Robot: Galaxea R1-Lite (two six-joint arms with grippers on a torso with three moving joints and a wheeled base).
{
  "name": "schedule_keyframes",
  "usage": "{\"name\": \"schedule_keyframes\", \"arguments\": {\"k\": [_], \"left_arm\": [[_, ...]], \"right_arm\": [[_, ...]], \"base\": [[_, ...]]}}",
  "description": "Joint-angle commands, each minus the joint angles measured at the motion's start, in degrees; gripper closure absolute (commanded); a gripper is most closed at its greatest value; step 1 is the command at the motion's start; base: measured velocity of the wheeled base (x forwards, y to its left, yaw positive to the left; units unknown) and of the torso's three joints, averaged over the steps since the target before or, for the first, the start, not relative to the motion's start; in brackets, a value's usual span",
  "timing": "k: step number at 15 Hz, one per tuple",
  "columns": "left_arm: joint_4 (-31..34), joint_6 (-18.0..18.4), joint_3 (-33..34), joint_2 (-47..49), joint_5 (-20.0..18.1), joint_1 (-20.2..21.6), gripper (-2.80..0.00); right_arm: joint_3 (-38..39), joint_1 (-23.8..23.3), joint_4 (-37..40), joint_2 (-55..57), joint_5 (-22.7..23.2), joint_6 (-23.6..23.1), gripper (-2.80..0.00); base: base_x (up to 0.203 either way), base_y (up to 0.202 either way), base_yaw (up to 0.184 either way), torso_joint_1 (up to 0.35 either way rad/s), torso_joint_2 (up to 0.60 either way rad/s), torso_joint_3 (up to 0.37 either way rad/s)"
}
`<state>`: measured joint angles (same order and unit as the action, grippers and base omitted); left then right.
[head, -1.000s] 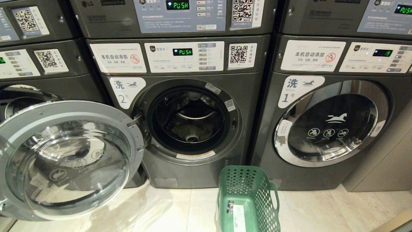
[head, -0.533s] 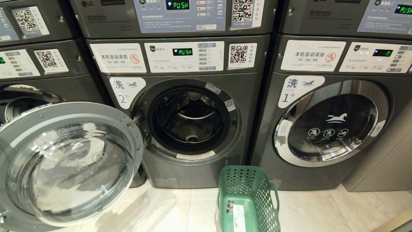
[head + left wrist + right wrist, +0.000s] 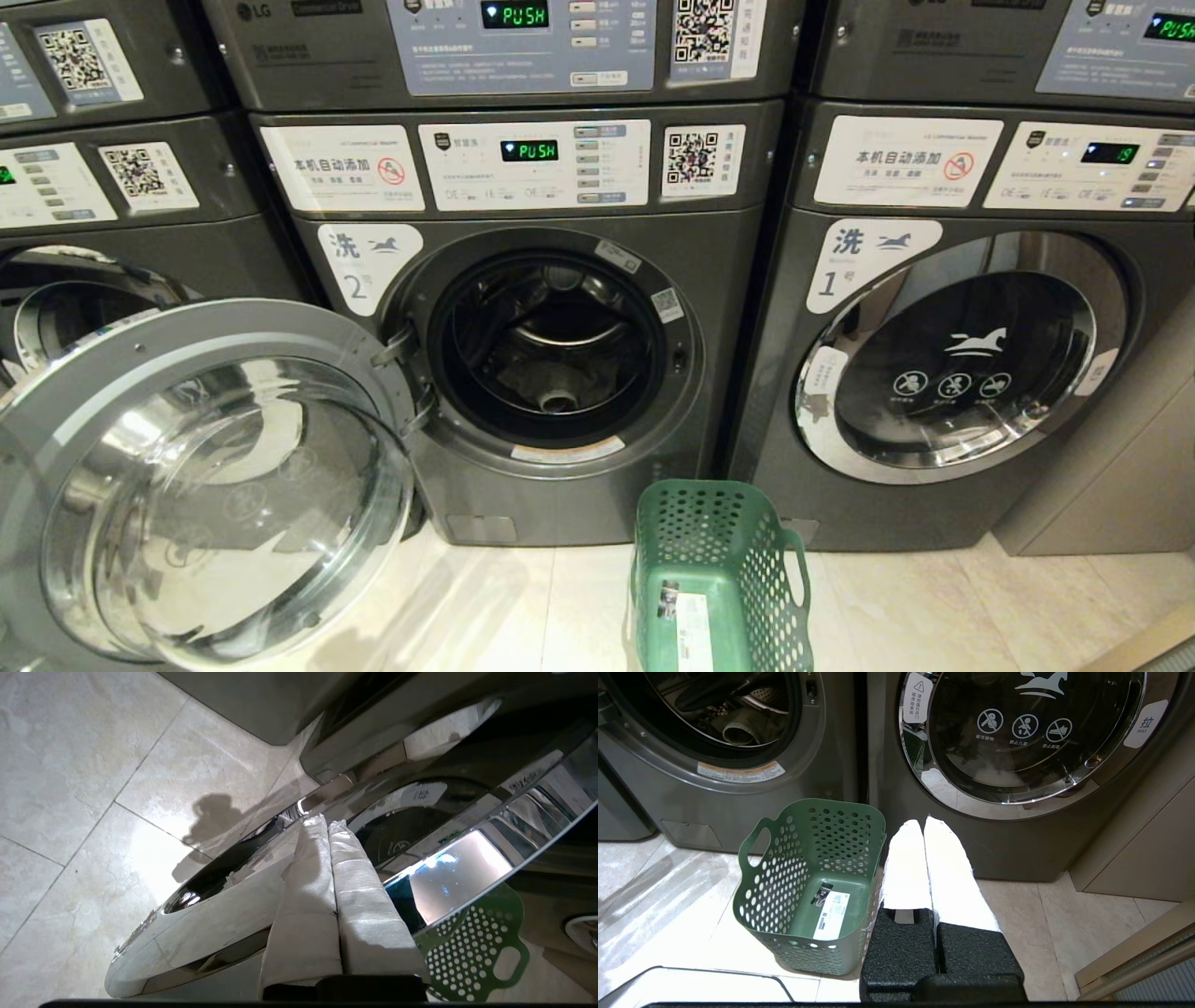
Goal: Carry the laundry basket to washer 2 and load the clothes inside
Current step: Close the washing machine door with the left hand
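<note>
Washer 2 (image 3: 560, 509) stands in the middle with its round door (image 3: 215, 485) swung open to the left. The clothes (image 3: 527, 378), a grey-beige bundle, lie in its drum and also show in the right wrist view (image 3: 738, 730). The green laundry basket (image 3: 719, 579) stands on the floor in front of the washer's right corner, holding only a paper label (image 3: 831, 914). My left gripper (image 3: 325, 822) is shut and empty, its white-wrapped fingertips at the door's chrome rim (image 3: 210, 924); I cannot tell if they touch. My right gripper (image 3: 923, 823) is shut and empty beside the basket (image 3: 812, 882).
Washer 1 (image 3: 962, 373) on the right has its door closed. Another washer (image 3: 112, 243) stands at the left behind the open door. A beige cabinet (image 3: 1102, 485) flanks washer 1. Pale tiled floor (image 3: 523, 607) lies between door and basket.
The open door of washer 2 has swung a little on its hinge, its free edge coming nearer and lower in the head view. Basket and clothes have not moved.
</note>
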<state>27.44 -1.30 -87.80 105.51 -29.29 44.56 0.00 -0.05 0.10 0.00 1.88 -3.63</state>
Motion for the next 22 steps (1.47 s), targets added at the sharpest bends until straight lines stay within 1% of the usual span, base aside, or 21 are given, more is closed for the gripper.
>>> {"name": "schedule_keyframes", "arguments": {"k": [1, 3, 7, 8, 11, 13, 16, 18, 20, 22], "left_arm": [[3.2, -0.1, 2.3, -4.6, -0.3, -1.8, 0.00], [5.4, -0.2, 4.7, -7.0, -0.3, -3.8, 0.00], [5.9, -0.2, 9.4, -11.7, -0.3, -7.7, 0.00], [5.9, -0.2, 11.0, -12.7, -0.3, -8.9, 0.00], [5.8, -0.8, 15.3, -15.8, -0.3, -14.4, 0.00], [5.6, -3.8, 16.8, -16.9, -0.3, -19.2, 0.00], [5.0, -10.8, 17.1, -17.2, -0.2, -27.3, 0.00], [4.8, -14.8, 17.1, -17.0, -0.3, -32.8, 0.00], [4.6, -17.5, 17.1, -16.6, -0.3, -38.1, 0.00], [3.7, -19.0, 17.1, -15.9, -0.3, -43.6, 0.00]], "right_arm": [[0.0, 0.0, 0.0, 0.1, 0.0, -0.1, 0.00], [0.0, 0.0, 0.0, 0.1, 0.1, -0.1, 0.00], [0.0, 0.0, 0.0, 0.1, 0.0, -0.1, 0.00], [0.0, 0.0, 0.0, 0.1, 0.1, -0.1, 0.00], [0.0, 0.0, 0.0, 0.1, 0.1, -0.1, 0.00], [0.0, 0.0, 0.0, 0.1, 0.0, -0.1, 0.00], [0.0, 0.0, 0.0, 0.1, 0.0, -0.1, 0.00], [0.0, 0.0, 0.0, 0.1, 0.0, -0.1, 0.00], [0.0, 0.0, 0.0, 0.1, 0.1, -0.1, 0.00], [0.0, 0.0, 0.0, 0.1, 0.1, -0.1, 0.00]], "base": [[0.000, 0.000, 0.000, 0.000, 0.00, 0.000], [0.000, 0.000, 0.000, 0.000, 0.00, 0.000], [0.000, 0.000, 0.000, 0.000, 0.00, 0.000], [0.000, 0.000, 0.000, 0.000, 0.00, 0.000], [0.000, 0.000, 0.000, 0.000, 0.00, 0.000], [0.000, 0.000, 0.000, 0.000, 0.00, 0.000], [0.000, 0.000, 0.000, 0.000, 0.00, 0.000], [0.000, 0.000, 0.000, 0.000, 0.00, 0.000], [0.000, 0.000, 0.000, 0.000, 0.00, 0.000], [0.000, 0.000, 0.000, 0.000, 0.00, 0.000]]}}
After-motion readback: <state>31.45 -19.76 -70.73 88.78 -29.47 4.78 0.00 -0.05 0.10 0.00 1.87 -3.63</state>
